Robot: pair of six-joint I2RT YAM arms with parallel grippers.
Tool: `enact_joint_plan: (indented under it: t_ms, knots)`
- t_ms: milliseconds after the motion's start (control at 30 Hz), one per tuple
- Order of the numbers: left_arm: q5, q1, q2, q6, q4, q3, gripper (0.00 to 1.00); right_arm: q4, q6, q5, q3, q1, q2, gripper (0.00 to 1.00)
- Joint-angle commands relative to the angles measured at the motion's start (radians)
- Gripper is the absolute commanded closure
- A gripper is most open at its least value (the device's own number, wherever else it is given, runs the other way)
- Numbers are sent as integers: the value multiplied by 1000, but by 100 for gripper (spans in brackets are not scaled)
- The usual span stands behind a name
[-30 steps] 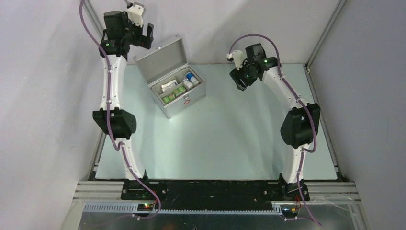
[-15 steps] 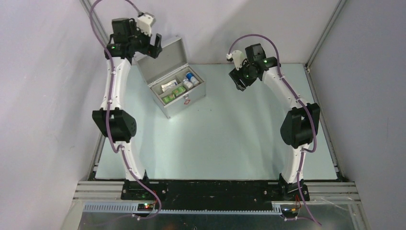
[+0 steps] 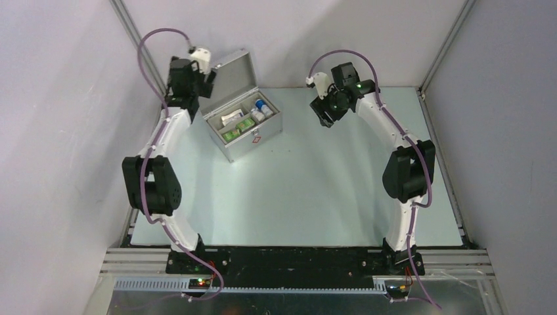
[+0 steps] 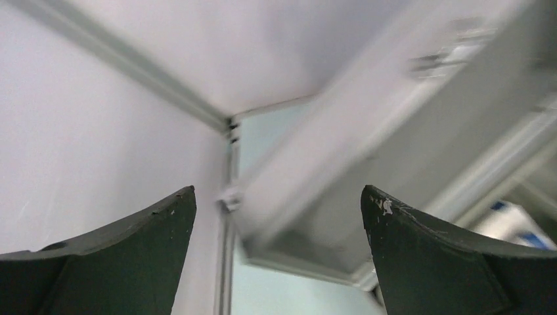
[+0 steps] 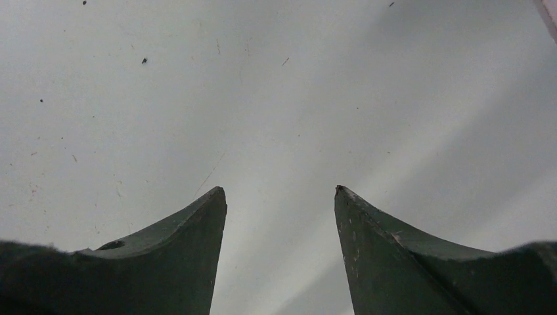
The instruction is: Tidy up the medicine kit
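Medicine kit (image 3: 259,139) interior shows overhead; left wrist apparently blurs lid (image 4: 368,157).

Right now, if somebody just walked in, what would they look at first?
Probably the shiny silver medicine kit at the far left of the table, its lid standing open, with green boxes and a blue-capped bottle inside. Next, the left hand, open, close by that raised lid, and the right hand hovering open over the table to the kit's right.
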Motion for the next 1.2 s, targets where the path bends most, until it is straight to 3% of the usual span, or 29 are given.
enact_joint_plan:
  t_ms: [0, 100, 200, 367, 500, 667, 800, 933, 1167]
  knots:
    - [-168, 69, -78, -147, 272, -49, 0, -2, 9, -9, -5, 6, -5, 34]
    - [-149, 69, -73, -157, 283, -63, 0, -1, 9, -7, 7, 12, 2, 34]
    - [-20, 68, -57, -198, 229, -50, 0, -1, 8, -4, 11, 18, 7, 34]
    - [216, 75, 24, -294, -61, 98, 8, -3, 3, 1, 6, 20, 4, 34]
    - [403, 66, -22, -353, -75, 30, 15, -4, -3, 11, -9, 20, -3, 34]
    - [528, 41, -123, -382, -76, -118, 20, -2, -3, 7, -21, 20, -7, 34]
    - [592, 10, -215, -370, -83, -246, 22, -3, 2, -1, -19, 21, -2, 34]
    - [584, -41, -324, -264, -101, -362, 23, -6, 6, -12, -5, 24, 7, 34]
    - [605, -69, -443, -153, -68, -376, 12, -5, 34, -37, 13, 28, 40, 34]
